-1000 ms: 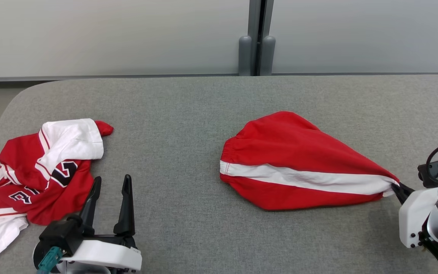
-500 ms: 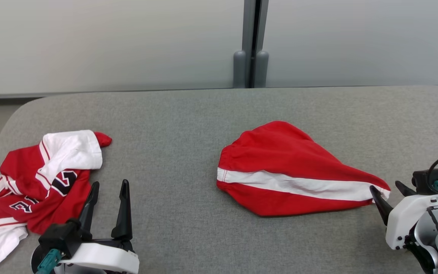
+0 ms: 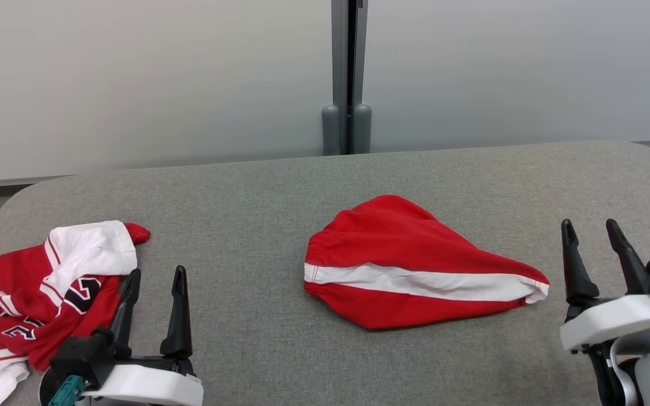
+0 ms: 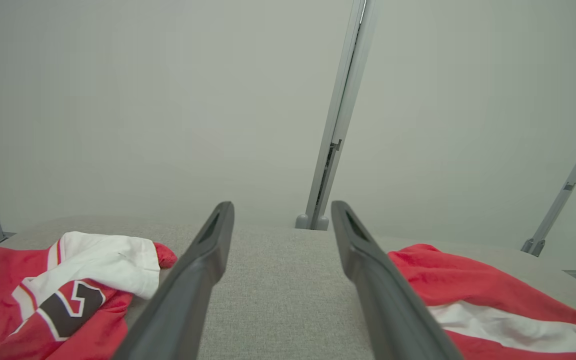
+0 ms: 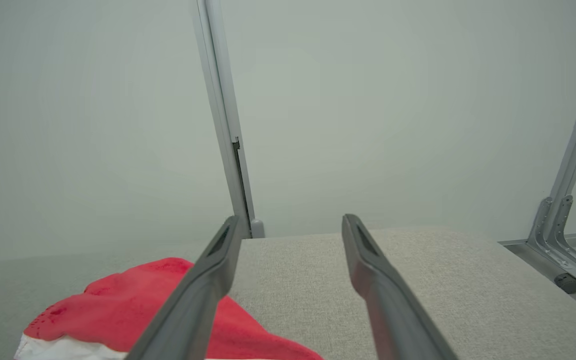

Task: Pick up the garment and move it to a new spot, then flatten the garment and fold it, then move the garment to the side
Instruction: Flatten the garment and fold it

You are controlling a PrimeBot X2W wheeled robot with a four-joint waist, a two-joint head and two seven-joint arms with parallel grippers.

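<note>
The garment (image 3: pixel 409 265), red shorts with a white side stripe, lies bunched into a wedge at the middle of the grey padded table (image 3: pixel 257 192). Its narrow end points toward my right gripper (image 3: pixel 589 224), which stands open just right of it, apart from the cloth. The right wrist view has the garment (image 5: pixel 133 295) at lower left, beside the open right gripper (image 5: pixel 292 219). My left gripper (image 3: pixel 157 272) is open near the front left, with nothing between its fingers. In the left wrist view the open left gripper (image 4: pixel 282 206) frames bare table, and the garment (image 4: pixel 468 290) lies to its right.
A crumpled red and white jersey (image 3: pixel 48 287) lies at the table's left end, beside and below the left gripper; the left wrist view has the jersey (image 4: pixel 68 280) at lower left. A grey post (image 3: pixel 347 73) stands against the pale wall behind the table.
My right gripper has opened and let go of the garment's narrow end, then risen well above the table. The garment has settled on the table. The head camera has shifted.
</note>
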